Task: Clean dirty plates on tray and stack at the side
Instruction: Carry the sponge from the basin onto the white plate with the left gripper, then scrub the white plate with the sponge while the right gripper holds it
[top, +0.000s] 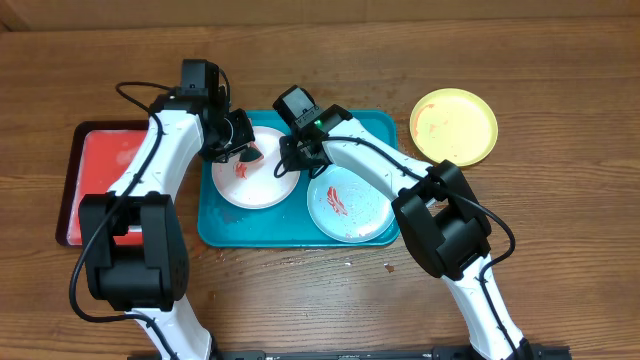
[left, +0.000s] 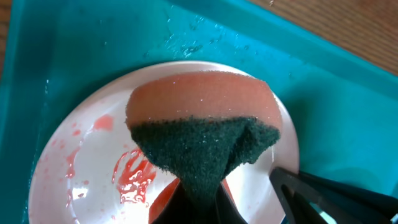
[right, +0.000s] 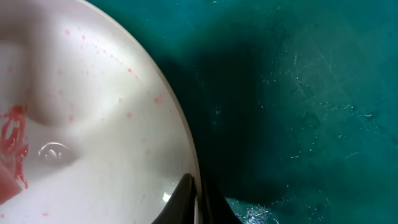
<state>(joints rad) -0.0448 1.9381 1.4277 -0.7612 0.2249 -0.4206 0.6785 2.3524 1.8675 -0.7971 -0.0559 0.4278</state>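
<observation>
Two plates lie on tray (top: 225, 228): white plate (top: 265, 187) and blue-green plate (top: 352, 205), both red-smeared. Off-tray, right: yellow-green plate (top: 453, 126) on table (top: 300, 300). Left gripper (top: 240, 152) clamped on sponge (left: 202, 109) above white plate; right gripper (top: 292, 160) pinches that plate's rim. Probably mid-scrub; no stack yet.

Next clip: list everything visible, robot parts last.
teal tray: one, teal-blue, table centre.
white plate: one, red-smeared white, teal tray's left half.
blue plate: one, red-smeared light blue, teal tray's right half.
yellow plate: one, yellow-green, on table right of tray.
red tray: one, red, left of teal tray.
sponge: one, orange and dark green, over white plate.
table: one, brown wood, under everything.
left gripper: one, black, shut on sponge.
right gripper: one, black, shut on white plate's rim.
</observation>
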